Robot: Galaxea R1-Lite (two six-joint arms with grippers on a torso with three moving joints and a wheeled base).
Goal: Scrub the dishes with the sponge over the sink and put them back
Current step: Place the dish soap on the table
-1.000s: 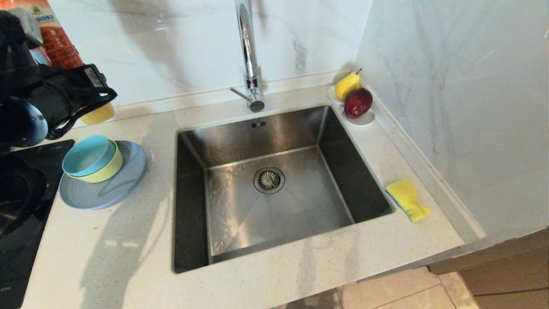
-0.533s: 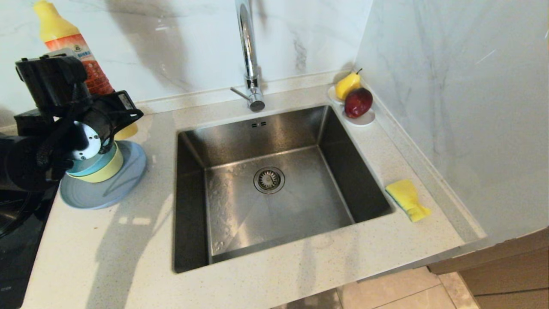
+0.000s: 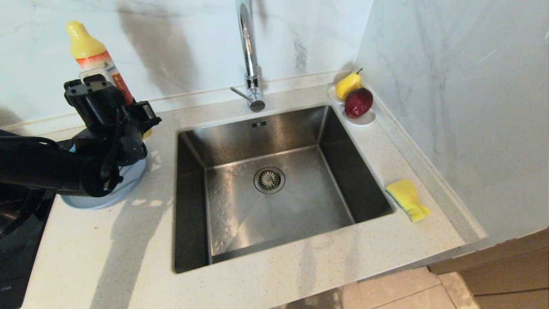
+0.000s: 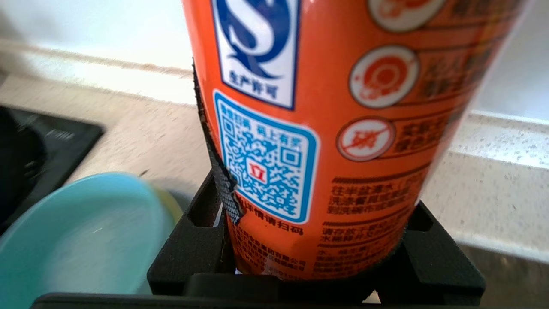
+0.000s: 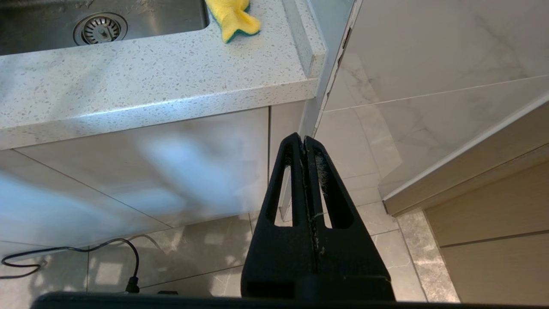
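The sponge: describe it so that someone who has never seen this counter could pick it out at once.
Start at the steel sink set in the speckled countertop. Go to the counter strip between the sink's right rim and the marble side wall, towards the front. There lies the sponge: a flat yellow pad with a green underside, unlike the yellow pear on the white dish at the back corner.

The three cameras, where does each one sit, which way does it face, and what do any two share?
Head view: high, looking down on the sink; left arm at the left, its left gripper partly hidden.
Left wrist view: behind the fingers, facing the detergent bottle held between them, teal bowl beside.
Right wrist view: in front of the counter, looking down, right gripper shut.
Shared: sponge, head and right wrist.
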